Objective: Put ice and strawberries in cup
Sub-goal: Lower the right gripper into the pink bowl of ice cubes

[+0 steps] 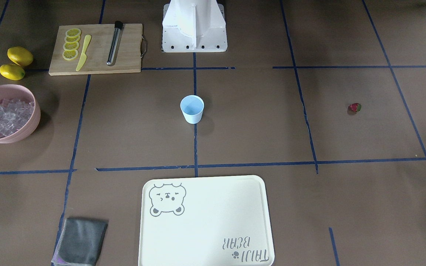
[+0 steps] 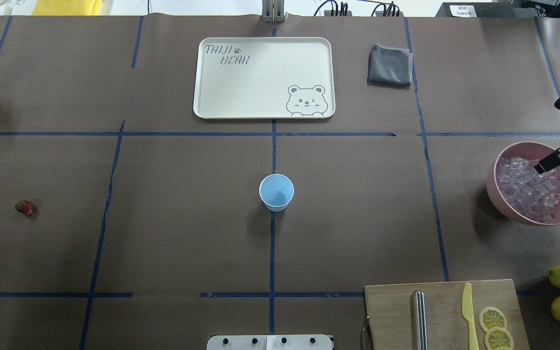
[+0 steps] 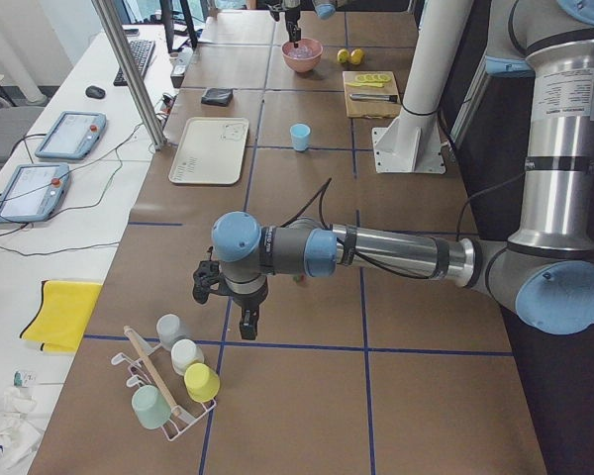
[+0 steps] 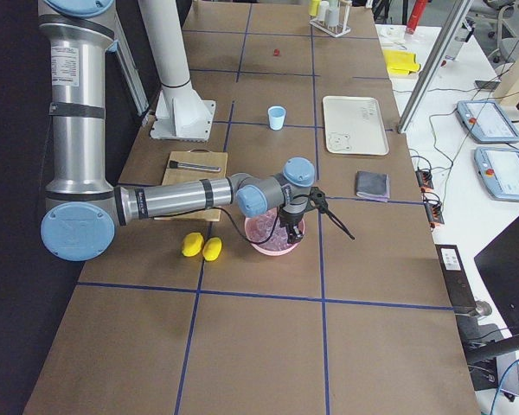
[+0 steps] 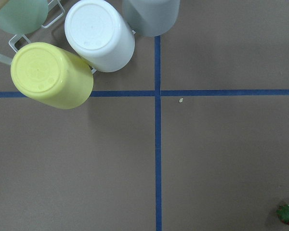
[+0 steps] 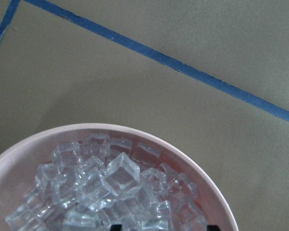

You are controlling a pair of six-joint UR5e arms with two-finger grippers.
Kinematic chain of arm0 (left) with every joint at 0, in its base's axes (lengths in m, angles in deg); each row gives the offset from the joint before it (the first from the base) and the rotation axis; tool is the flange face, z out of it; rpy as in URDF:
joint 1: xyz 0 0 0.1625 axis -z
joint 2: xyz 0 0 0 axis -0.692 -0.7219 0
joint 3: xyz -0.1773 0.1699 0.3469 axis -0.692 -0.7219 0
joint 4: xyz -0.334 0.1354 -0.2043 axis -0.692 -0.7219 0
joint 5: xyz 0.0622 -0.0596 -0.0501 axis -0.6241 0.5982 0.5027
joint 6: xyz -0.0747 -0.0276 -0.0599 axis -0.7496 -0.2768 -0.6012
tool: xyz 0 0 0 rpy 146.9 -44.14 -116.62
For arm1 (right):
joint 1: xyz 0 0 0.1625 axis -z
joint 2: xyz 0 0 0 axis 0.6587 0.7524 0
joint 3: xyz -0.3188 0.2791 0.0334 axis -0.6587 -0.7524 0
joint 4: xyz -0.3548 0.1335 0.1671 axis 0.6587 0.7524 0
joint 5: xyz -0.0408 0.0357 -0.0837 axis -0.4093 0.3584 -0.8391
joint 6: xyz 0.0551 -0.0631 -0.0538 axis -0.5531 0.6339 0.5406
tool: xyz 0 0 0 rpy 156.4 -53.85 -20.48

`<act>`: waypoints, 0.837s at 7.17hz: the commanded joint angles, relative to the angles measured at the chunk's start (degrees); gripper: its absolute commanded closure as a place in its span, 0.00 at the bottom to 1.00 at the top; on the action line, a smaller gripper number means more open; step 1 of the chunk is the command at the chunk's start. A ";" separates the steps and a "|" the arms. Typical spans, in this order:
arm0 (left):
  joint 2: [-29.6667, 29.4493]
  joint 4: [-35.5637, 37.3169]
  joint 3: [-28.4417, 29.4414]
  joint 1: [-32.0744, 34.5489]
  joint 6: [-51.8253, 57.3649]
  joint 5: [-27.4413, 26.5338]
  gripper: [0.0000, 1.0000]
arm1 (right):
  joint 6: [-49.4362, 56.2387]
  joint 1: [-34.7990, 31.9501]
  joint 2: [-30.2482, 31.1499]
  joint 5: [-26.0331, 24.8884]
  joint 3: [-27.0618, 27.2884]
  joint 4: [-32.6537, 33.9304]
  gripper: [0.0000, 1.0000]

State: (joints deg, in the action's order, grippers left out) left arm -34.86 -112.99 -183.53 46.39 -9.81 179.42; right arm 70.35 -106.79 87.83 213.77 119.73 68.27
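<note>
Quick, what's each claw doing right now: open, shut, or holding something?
Left claw: holding nothing; open or shut, cannot tell; only the side view shows it.
Right claw: open, at the ice in the pink bowl.

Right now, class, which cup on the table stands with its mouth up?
The pale blue cup, alone in the middle; the yellow cup, white cup, grey cup and green cup are all inverted.

The cream tray reads "TAIJI BEAR" (a paw print follows "TAIJI"), in the corner opposite its bear drawing.
</note>
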 commanded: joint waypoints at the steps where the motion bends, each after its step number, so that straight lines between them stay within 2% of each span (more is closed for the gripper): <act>1: 0.00 0.00 -0.12 0.00 -0.07 0.00 0.00 | -0.04 0.37 0.21 0.02 0.03 0.10 0.34; 6: 0.00 0.09 -0.21 0.00 -0.07 0.00 0.00 | -0.04 1.43 1.09 -0.07 -0.06 0.19 0.37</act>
State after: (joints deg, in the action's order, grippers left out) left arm -34.86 -112.90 -183.74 46.39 -9.87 179.42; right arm 70.32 -105.41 88.70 213.70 119.75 68.40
